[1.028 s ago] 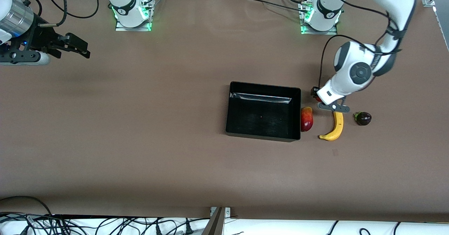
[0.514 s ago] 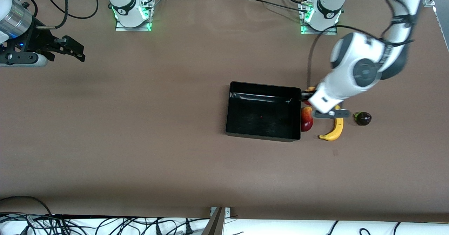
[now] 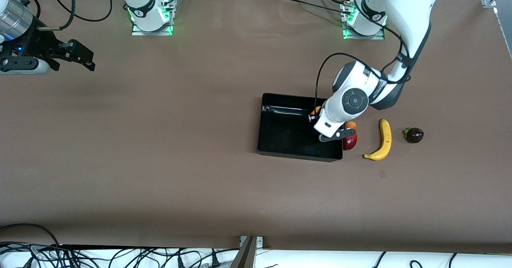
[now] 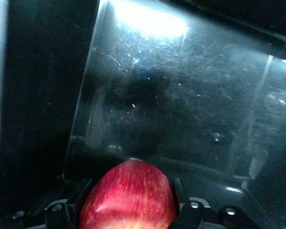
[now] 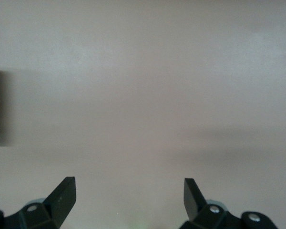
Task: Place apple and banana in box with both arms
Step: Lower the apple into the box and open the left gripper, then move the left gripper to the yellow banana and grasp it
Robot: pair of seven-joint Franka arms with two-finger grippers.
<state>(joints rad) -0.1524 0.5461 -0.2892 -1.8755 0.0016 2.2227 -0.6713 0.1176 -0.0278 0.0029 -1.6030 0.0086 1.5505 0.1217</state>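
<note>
My right gripper (image 3: 86,58) waits with its fingers spread wide and nothing between them, up over bare table well away from the box (image 3: 280,152), toward the right arm's end.

The box is my landmark. It is a black bin, and I see nothing lying on its floor yet. My left gripper (image 4: 128,202) hangs over the box interior, just inside the wall at the left arm's end, clamped around the apple (image 4: 128,198). The left wrist view shows the red, streaked fruit pinched between both fingers with the glossy black floor below it. So I judge the apple is carried in but not yet let go (the drop is the step in hand).

Just outside that same wall of the box, touching it or nearly so, lies a red-and-yellow mango (image 3: 350,140), partly under the arm. The banana (image 3: 382,142) lies on the table near the box, toward the left arm's end, untouched. Past it sits a small dark fruit (image 3: 414,135).

What remains: release the apple, then fetch the banana.
</note>
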